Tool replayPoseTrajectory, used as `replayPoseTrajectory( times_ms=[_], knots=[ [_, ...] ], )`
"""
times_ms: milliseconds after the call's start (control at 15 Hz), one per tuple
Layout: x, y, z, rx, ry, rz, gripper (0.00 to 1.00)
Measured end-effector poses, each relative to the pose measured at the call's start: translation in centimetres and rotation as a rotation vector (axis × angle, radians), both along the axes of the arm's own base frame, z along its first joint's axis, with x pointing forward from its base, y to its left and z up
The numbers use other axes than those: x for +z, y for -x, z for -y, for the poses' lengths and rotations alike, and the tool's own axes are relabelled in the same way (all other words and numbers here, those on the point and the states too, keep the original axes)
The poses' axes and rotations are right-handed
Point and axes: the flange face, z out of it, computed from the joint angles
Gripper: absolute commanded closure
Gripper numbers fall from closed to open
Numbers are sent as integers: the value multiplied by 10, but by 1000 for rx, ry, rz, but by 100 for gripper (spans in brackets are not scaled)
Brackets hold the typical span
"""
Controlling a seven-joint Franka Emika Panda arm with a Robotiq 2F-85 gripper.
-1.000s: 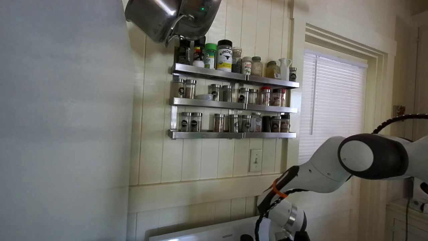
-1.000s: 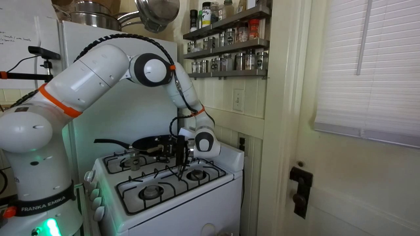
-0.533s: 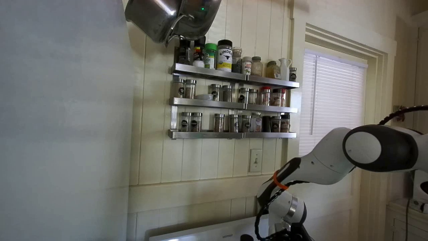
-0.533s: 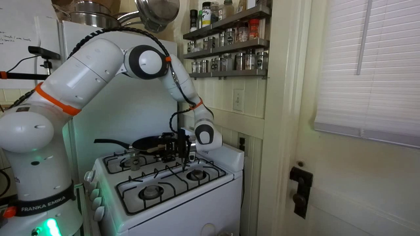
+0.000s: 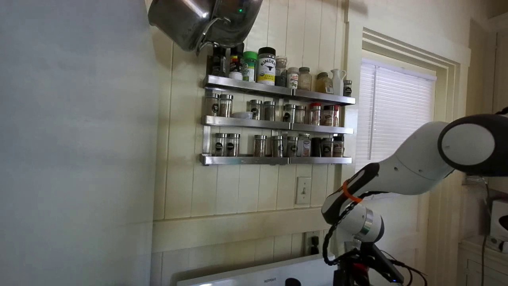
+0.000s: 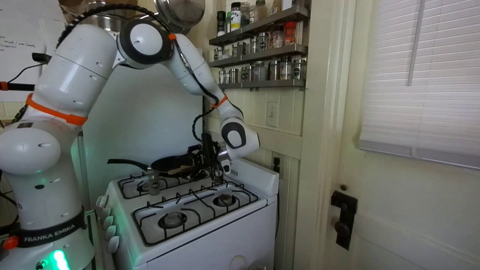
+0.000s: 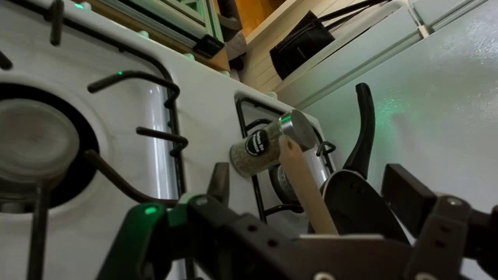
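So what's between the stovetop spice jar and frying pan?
In the wrist view, a wooden handle and part of a burner show between the spice jar and the frying pan.

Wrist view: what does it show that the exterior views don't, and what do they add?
Only the wrist view: readable lettering on the label of the spice jar, and plainly open jaws on the end effector.
Only the exterior views: the wall shelves, window blind and light switch.
Shared: the stove; in an exterior view also the jar, pan and wooden utensil.
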Motion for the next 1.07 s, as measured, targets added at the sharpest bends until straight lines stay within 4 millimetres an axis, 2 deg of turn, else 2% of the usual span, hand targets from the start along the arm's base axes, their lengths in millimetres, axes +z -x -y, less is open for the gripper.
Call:
replayPoseTrajectory(
  times_ms=[200, 333, 467, 733, 867, 1067],
  knots=[
    [48, 11, 20, -16, 129, 27, 0],
    [93, 16, 24, -13, 224, 60, 0],
    [143, 23, 17, -2, 319, 82, 0],
    [242, 46, -14, 7, 500, 138, 0],
    [264, 56, -22, 0, 535, 172, 0],
    [261, 56, -19, 0, 543, 164, 0]
  ],
)
